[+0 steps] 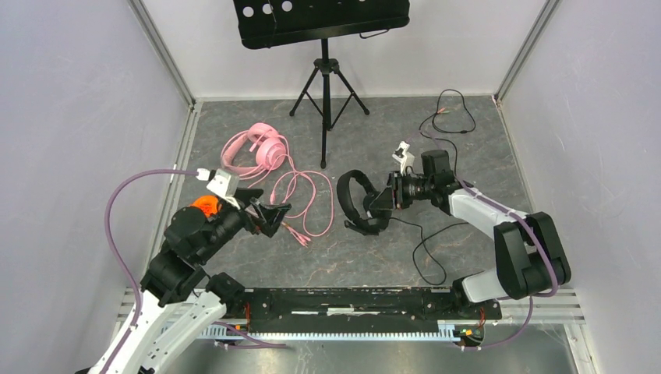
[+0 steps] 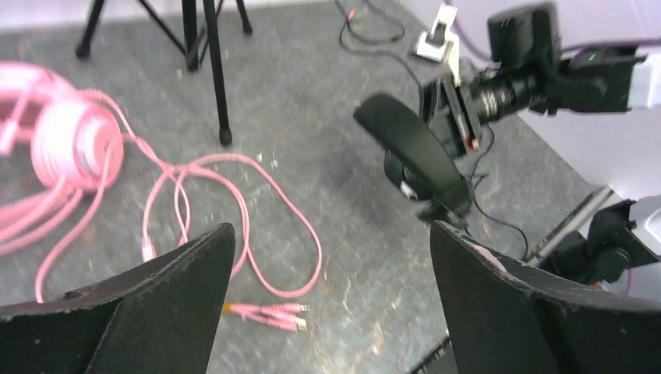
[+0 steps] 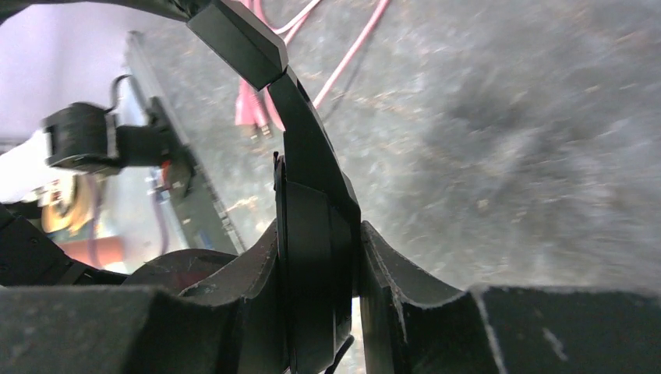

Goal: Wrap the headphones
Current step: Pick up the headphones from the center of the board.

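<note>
Top external view, by size: music stand at the far wall; pink headphones far-left, pink cable sprawled loose; black headphones mid-table, ear cup clamped in right gripper, black cable trailing; left gripper spread wide, empty. Wrapping judged barely begun on either pair. No legible brand or writing

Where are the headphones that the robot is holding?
Start at the black music stand at the back. Come forward and right to the right hand, which pinches the black headphones. The pink headphones lie loose on the left.
</note>
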Controlling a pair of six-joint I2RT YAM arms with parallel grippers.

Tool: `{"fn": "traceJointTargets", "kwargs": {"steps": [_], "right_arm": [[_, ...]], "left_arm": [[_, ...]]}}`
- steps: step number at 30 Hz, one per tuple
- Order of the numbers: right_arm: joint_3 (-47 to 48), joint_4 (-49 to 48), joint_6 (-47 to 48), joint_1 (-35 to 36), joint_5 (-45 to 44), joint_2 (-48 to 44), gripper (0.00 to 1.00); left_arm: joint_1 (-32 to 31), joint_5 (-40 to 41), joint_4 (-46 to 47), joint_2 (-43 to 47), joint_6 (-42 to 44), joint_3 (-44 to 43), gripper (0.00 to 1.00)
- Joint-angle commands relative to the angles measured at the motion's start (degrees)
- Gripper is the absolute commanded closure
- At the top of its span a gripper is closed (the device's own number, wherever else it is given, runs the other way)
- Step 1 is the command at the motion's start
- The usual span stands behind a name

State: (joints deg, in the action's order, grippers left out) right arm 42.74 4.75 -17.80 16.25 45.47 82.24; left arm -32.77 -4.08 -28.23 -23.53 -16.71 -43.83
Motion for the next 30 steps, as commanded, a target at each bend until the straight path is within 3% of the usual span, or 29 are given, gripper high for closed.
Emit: {"fn": "traceJointTargets", "kwargs": {"steps": [1,4,7,12,15,24,30], "right_arm": [[-4.0,-12.8,-13.6,1.0,13.5,-3.0,1.0],[-6.1,-15.1,-15.8,1.8,15.0,-4.8,0.99],[-7.1,-17.9,-19.9,2.0,16.8,-6.0,0.97],[-10.9,-32.9,-34.3,2.8,20.3,-7.2,1.0],[-10.7,-32.5,-34.6,3.2,20.6,-7.1,1.0],[-7.7,-28.4,-33.0,8.2,19.9,-4.7,1.0],[-5.0,-28.0,-33.0,13.1,18.6,-3.0,1.0]], "left_arm": [[-0.3,-4.0,16.1,1.7,10.8,3.6,0.0],[-0.3,-12.6,22.5,1.6,21.7,6.4,0.0],[-0.3,-12.6,24.8,-0.6,28.6,5.5,0.0],[-0.9,-16.8,34.8,-6.1,36.2,6.4,0.0],[-2.3,-17.6,41.0,-8.4,40.7,7.7,0.0],[-13.0,-10.1,38.8,-14.6,55.3,3.9,0.0],[-21.5,-1.9,34.3,-19.4,63.3,2.1,0.1]]}}
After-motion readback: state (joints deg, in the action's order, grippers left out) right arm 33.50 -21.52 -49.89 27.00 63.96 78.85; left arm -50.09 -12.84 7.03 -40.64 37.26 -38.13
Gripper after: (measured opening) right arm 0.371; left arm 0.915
